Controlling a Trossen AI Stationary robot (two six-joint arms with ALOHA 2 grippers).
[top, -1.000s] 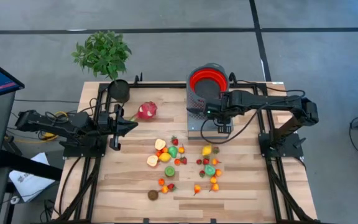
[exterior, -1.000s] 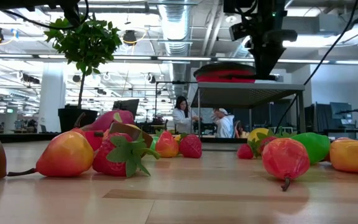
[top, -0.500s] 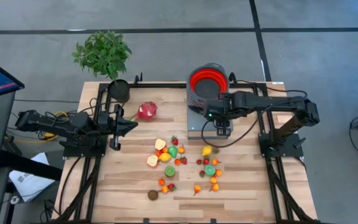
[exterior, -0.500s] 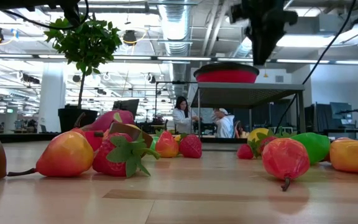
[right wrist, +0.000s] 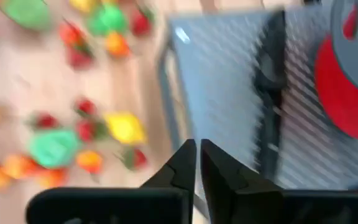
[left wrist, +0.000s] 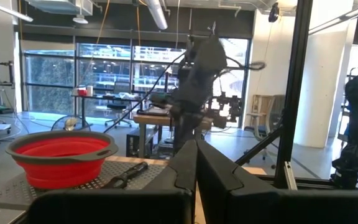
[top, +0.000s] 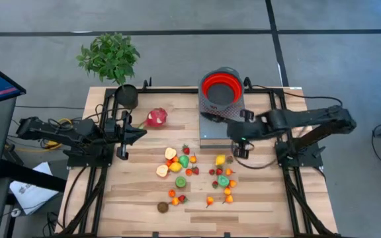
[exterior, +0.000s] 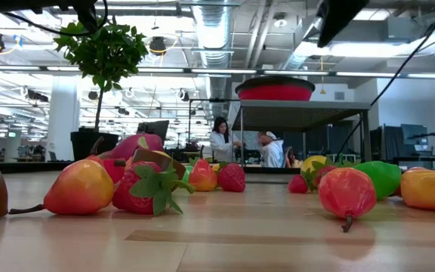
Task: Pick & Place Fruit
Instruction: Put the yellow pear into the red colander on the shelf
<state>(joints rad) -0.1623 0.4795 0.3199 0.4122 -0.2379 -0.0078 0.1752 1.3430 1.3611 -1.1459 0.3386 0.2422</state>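
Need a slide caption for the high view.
Right pincer shut, empty, above scattered toy fruit; left pincer parked shut.

A red bowl (top: 217, 88) sits on a grey perforated stand (top: 211, 127) at the desk's (top: 137, 198) upper middle, a dark knife (left wrist: 124, 176), apparently, beside it; a potted plant (top: 110, 58) stands upper left.

- Table (top: 263, 205): fruit (top: 197, 173) scattered across its middle.
- Dragon fruit (top: 156, 118): behind the scatter, toward the left.
- Rack (top: 210, 129): at the table's back edge, behind the fruit; bowl (top: 220, 88) on it.
- Knife (left wrist: 126, 175): on the rack, beside the bowl.
- Plant (top: 111, 59): at the back left corner.
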